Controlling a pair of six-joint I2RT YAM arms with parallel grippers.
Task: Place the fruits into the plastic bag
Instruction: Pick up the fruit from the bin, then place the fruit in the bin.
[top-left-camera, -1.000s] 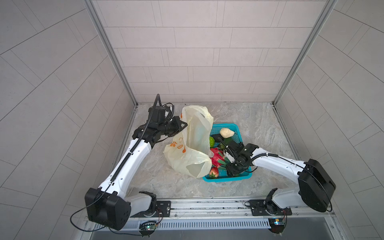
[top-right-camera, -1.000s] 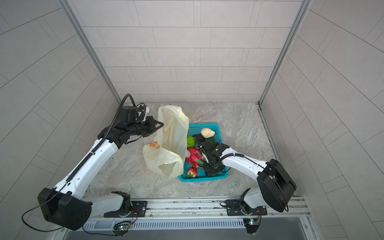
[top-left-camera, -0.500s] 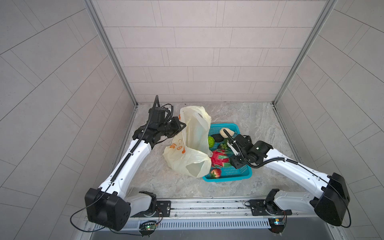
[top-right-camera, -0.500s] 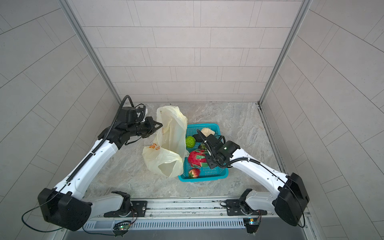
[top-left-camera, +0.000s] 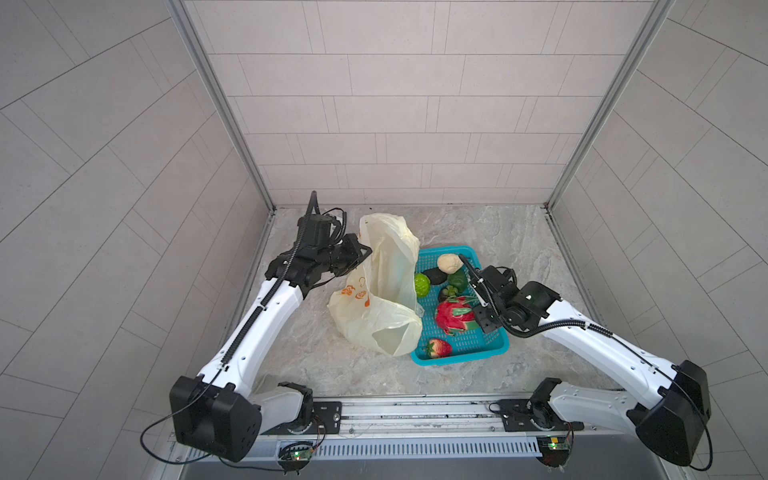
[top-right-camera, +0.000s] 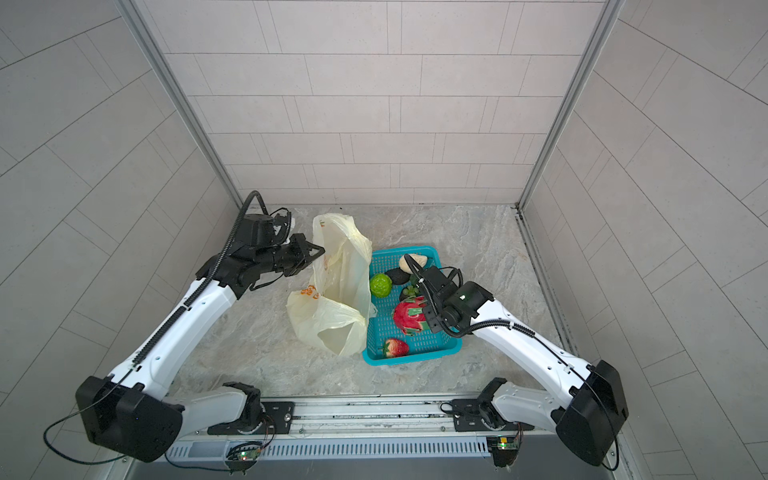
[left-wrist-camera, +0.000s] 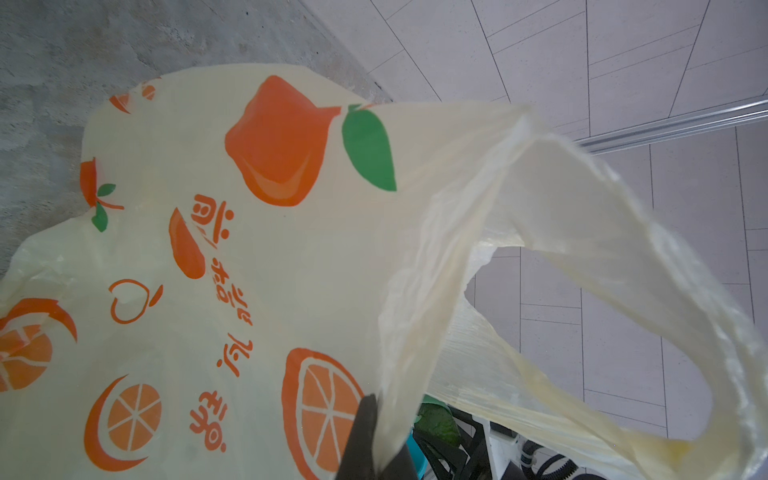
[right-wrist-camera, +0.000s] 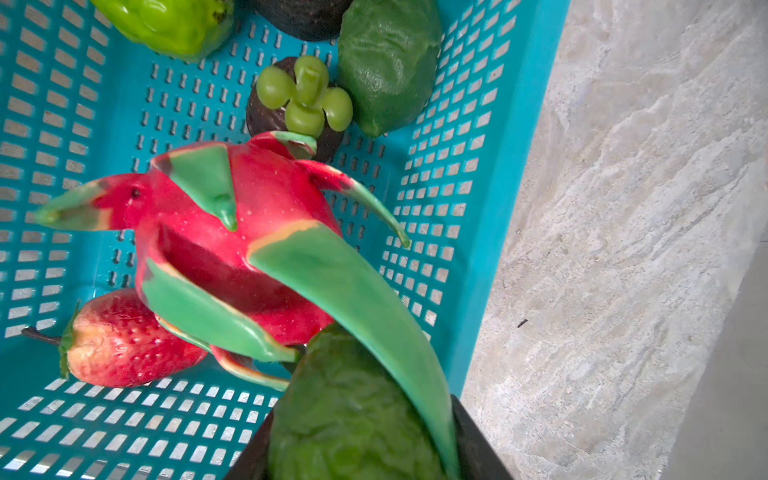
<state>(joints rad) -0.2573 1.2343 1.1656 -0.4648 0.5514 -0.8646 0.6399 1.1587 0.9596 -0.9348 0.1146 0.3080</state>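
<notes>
Plastic bag (top-left-camera: 376, 320), thin cream-yellow carrier printed with orange fruit, stands on grey marbled tabletop (top-left-camera: 498, 232), touching teal perforated basket (top-left-camera: 457, 357). Our left gripper (top-left-camera: 362, 252) pinches its handle, holding it up. Our right gripper (right-wrist-camera: 361, 449) clasps bumpy dark green fruit (right-wrist-camera: 340, 424) at basket's edge beside pink-red dragon fruit (right-wrist-camera: 249, 232). Red strawberry (right-wrist-camera: 124, 340) and lime-green bumpy fruit (right-wrist-camera: 174, 20) lie inside.

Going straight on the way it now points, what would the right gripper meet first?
Probably the dragon fruit: it lies just ahead of the dark green fruit held in the jaws, though depth is unclear.
</notes>
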